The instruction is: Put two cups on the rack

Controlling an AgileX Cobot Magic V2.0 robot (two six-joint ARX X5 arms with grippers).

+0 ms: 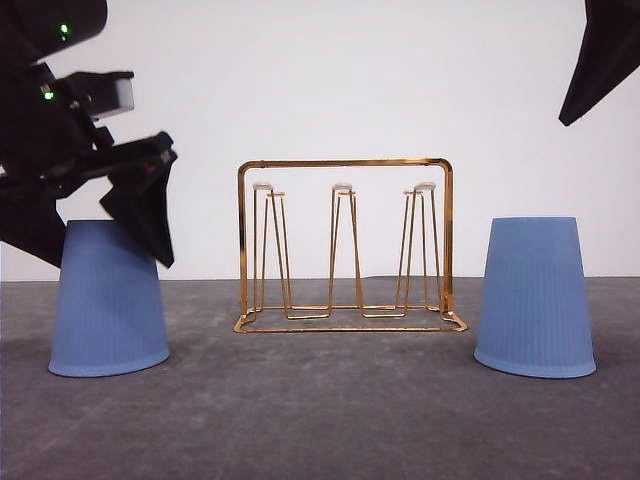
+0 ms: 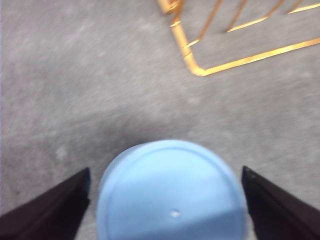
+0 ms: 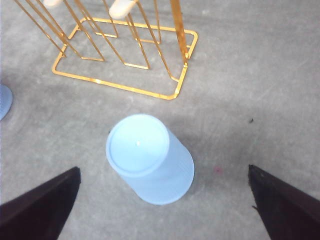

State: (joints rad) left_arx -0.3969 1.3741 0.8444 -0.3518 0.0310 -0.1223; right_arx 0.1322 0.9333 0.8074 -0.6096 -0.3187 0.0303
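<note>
Two upturned cups — left cup (image 1: 108, 300), right cup (image 1: 535, 298) — one rack (image 1: 345, 245) between; both grippers (image 2: 165, 210) (image 3: 165, 210) seemingly spread, empty.

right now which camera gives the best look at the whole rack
The front view: the rack stands whole between the two cups, arched frame, prongs and base all visible. The right wrist view shows its base and lower prongs from above; the left wrist view catches just one base corner.

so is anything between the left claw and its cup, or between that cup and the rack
Nothing visible. The left claw is open straddling the left cup, fingers apart from it. Bare grey table lies between that cup and the rack, whose prongs are free.
</note>
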